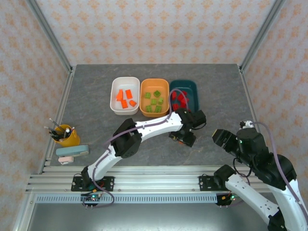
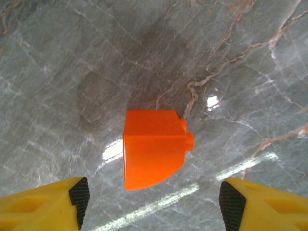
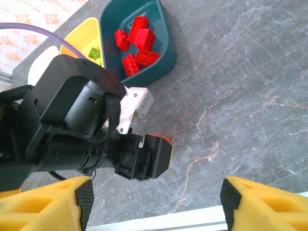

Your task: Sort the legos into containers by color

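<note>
Hovering low over the grey marbled table (image 1: pixel 91 101), the left gripper (image 2: pixel 155 204) has its two yellow, black-padded fingers spread wide and grips nothing. One orange lego (image 2: pixel 154 154) lies on the table centred in the gap just ahead of the fingertips, untouched. The alignment suggests a straddle, so that closing the fingers would pinch the brick by its sides. In the overhead view this arm reaches forward and to the right, its wrist just in front of the tubs.

The right gripper (image 3: pixel 156 202) is also spread and empty. It sits back on its own side, well apart from the brick and angled toward the left wrist — probably kept out of the way while the other arm works.

Beyond the grippers stand three containers, touching side by side in a row. The white tub (image 1: pixel 115 91), on the left, holds about four or five orange bricks, so the loose orange one likely belongs there. The orange tub (image 1: pixel 143 96), in the middle, holds roughly six or seven light green bricks. The dark teal tub (image 1: pixel 193 87), on the right, holds about five or six red ones; they overlap, so the counts are approximate.

Far left, a yellow cup (image 1: pixel 69 139) holds pens — not part of the sorting.
</note>
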Robot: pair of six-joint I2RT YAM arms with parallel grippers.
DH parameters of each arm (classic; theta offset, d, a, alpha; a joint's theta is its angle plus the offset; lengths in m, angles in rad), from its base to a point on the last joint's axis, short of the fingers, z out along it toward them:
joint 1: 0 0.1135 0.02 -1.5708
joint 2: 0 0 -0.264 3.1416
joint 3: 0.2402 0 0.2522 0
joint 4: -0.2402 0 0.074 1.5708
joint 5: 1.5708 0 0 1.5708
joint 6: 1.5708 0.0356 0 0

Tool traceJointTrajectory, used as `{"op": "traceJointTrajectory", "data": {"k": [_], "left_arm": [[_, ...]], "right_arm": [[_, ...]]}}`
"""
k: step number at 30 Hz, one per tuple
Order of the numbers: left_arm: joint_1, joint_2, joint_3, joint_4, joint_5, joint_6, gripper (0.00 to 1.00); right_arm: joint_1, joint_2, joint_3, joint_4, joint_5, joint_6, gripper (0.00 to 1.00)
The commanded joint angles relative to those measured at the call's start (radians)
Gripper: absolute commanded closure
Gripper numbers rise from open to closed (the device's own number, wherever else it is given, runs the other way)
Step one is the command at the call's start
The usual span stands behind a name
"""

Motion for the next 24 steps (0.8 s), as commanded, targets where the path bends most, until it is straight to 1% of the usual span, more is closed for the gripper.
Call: {"op": "traceJointTrajectory", "data": {"k": [1, 6, 13, 15, 18, 20, 24], "left_arm": [[0.024, 0.029, 0.025, -0.004, 0.025, 0.035, 0.29], [0.035, 0.061, 0.049, 0.029, 0.046, 0.038, 0.38], [0.035, 0.096, 0.094, 0.044, 0.069, 0.026, 0.45], [0.037, 0.106, 0.101, 0.037, 0.065, 0.023, 0.5], [0.043, 0.104, 0.096, 0.037, 0.064, 0.014, 0.6], [0.042, 0.095, 0.091, 0.039, 0.063, 0.01, 0.64], [0.043, 0.055, 0.063, 0.048, 0.047, -0.003, 0.66]], "right_arm": [[0.003, 0.015, 0.012, -0.006, 0.0, 0.008, 0.28], [0.002, 0.027, 0.0, 0.016, -0.008, 0.007, 0.29], [0.003, 0.063, -0.013, 0.047, -0.022, -0.011, 0.29], [0.003, 0.077, -0.013, 0.058, -0.025, -0.016, 0.29], [0.003, 0.097, -0.013, 0.072, -0.032, -0.027, 0.29], [0.002, 0.107, -0.014, 0.08, -0.033, -0.033, 0.3], [0.002, 0.123, -0.013, 0.091, -0.036, -0.045, 0.3]]}}
